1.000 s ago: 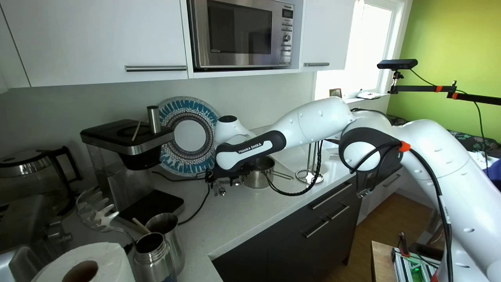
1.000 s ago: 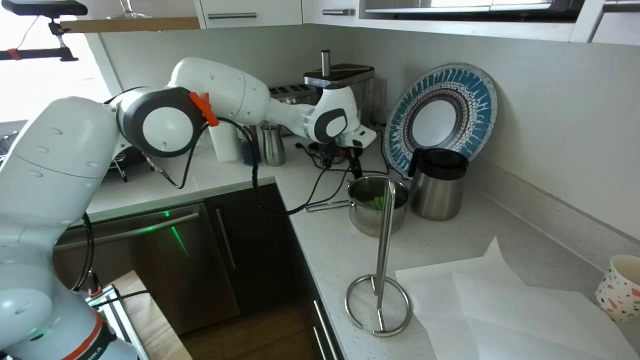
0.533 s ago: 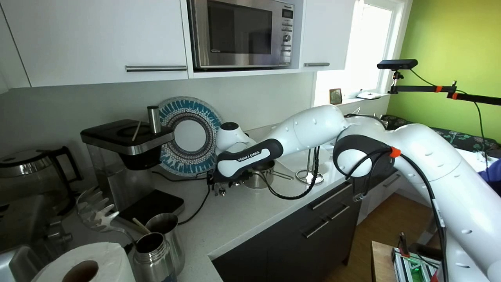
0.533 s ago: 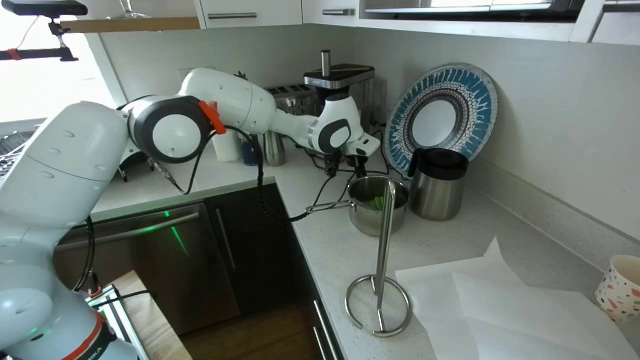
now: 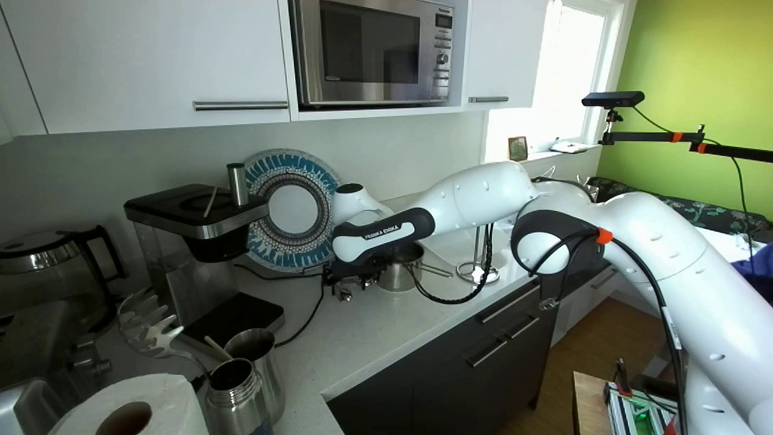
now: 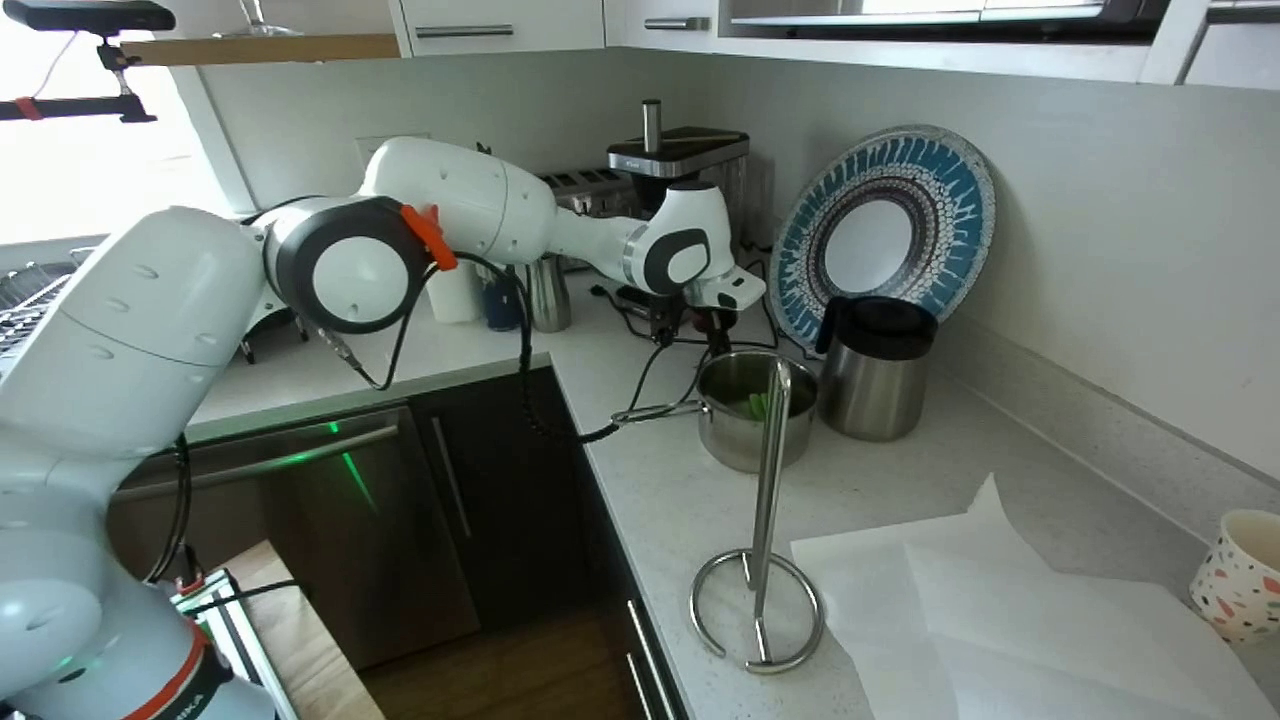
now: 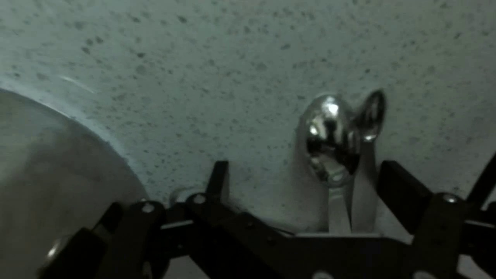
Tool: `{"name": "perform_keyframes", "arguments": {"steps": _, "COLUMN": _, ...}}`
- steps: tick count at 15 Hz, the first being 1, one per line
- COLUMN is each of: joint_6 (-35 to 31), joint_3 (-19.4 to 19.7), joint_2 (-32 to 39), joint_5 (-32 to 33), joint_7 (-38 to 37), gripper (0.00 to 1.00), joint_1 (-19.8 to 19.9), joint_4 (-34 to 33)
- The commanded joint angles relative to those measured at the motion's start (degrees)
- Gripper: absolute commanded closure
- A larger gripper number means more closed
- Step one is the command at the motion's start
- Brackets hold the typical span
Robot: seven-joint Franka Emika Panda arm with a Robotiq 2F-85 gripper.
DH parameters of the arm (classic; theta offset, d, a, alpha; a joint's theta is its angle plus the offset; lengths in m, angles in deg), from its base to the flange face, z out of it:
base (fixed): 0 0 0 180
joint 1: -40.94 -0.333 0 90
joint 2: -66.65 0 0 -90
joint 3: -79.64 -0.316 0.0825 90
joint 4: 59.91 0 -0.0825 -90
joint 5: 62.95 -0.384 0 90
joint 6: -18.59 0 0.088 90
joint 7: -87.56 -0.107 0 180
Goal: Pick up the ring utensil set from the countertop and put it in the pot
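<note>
The ring utensil set (image 7: pixel 331 135) shows in the wrist view as shiny silvery spoons on the speckled countertop; their lower ends are hidden behind the gripper. My gripper (image 7: pixel 306 176) is open, with the spoon handles between its fingers, nearer the right finger, and neither finger visibly touching them. A bit of shiny metal, apparently the set (image 5: pixel 345 295), shows just below the gripper in an exterior view. The pot (image 5: pixel 398 278) stands close beside the gripper. In an exterior view the pot (image 6: pixel 745 440) has something green inside, and its wire handle points toward the counter's front edge.
A steel jug with a black lid (image 6: pixel 878 370) and a patterned plate (image 6: pixel 868 255) stand by the wall. A metal ring-based stand (image 6: pixel 765 520) and white paper (image 6: pixel 1000 600) are nearby. A coffee machine (image 5: pixel 196 211) stands left. A large round grey form (image 7: pixel 58 166) fills the wrist view's left.
Over the last second the arm's elbow and hand have come down slightly. The hand has shifted a little toward the pot side. The pot has not moved.
</note>
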Motion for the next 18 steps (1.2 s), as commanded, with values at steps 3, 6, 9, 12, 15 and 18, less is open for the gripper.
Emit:
{"name": "perform_keyframes", "arguments": {"steps": 3, "joint_6": 14.23, "joint_3": -0.46, "joint_2": 5.78, "joint_5": -1.31, "joint_7": 1.92, "gripper": 0.28, "joint_1": 1.59, "joint_4": -9.78}}
{"name": "perform_keyframes", "arguments": {"steps": 6, "joint_6": 13.75, "joint_3": -0.77, "joint_2": 7.06, "joint_5": -1.75, "joint_7": 1.36, "gripper": 0.50, "joint_1": 1.59, "joint_4": -12.25}}
{"name": "perform_keyframes", "arguments": {"steps": 9, "joint_6": 13.92, "joint_3": -0.61, "joint_2": 7.43, "joint_5": -1.49, "joint_7": 1.13, "gripper": 0.71, "joint_1": 1.63, "joint_4": -13.39}}
{"name": "perform_keyframes", "arguments": {"steps": 12, "joint_6": 13.82, "joint_3": -0.53, "joint_2": 6.73, "joint_5": -1.45, "joint_7": 1.00, "gripper": 0.85, "joint_1": 1.68, "joint_4": -13.60}}
{"name": "perform_keyframes", "arguments": {"steps": 15, "joint_6": 13.48, "joint_3": -0.92, "joint_2": 4.76, "joint_5": -1.97, "joint_7": 1.95, "gripper": 0.91, "joint_1": 2.24, "joint_4": -14.32}}
{"name": "perform_keyframes", "arguments": {"steps": 18, "joint_6": 13.58, "joint_3": -1.27, "joint_2": 3.91, "joint_5": -1.84, "joint_7": 2.75, "gripper": 0.91, "joint_1": 2.49, "joint_4": -15.43}}
